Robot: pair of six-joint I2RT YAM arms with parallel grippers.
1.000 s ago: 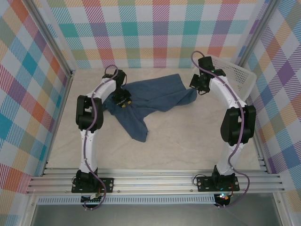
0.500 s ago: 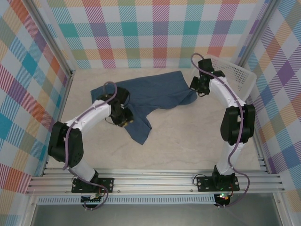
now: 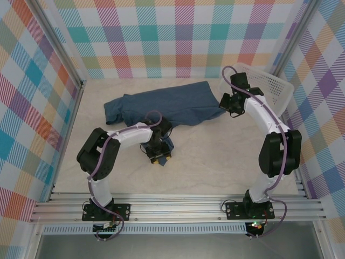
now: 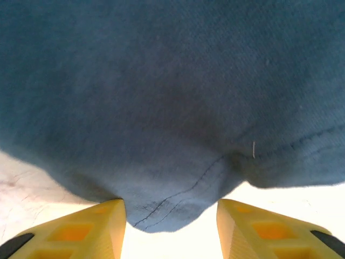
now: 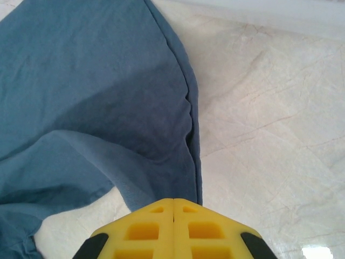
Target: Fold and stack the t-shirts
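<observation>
Fingers of my left gripper (image 4: 170,205) stand apart. A stitched corner of the blue t-shirt (image 4: 161,91) droops into the gap between the two yellow pads, and as far as I can see neither pad presses on it. Pale table (image 4: 302,194) shows on both sides of that corner. From above, this gripper sits low over the middle of the table, pointing toward my bases, with a small tongue of the cloth just behind it and my left arm bent round from the left side.

My right gripper (image 5: 173,200) is closed, its yellow pads meeting along a thin seam. The shirt's hemmed edge and a raised fold of fabric run straight into the tips, so it is pinching the cloth there. From above, that pinch is at the shirt's right-hand corner, just beside the white mesh basket (image 3: 272,86) in the far right corner.

Between my two grippers the t-shirt lies spread across the back of the table. Its main body stretches left to right with some wrinkles, and one sleeve lies flat at the far left. Checked walls (image 3: 161,32) in bright colours close in the back and both sides.
</observation>
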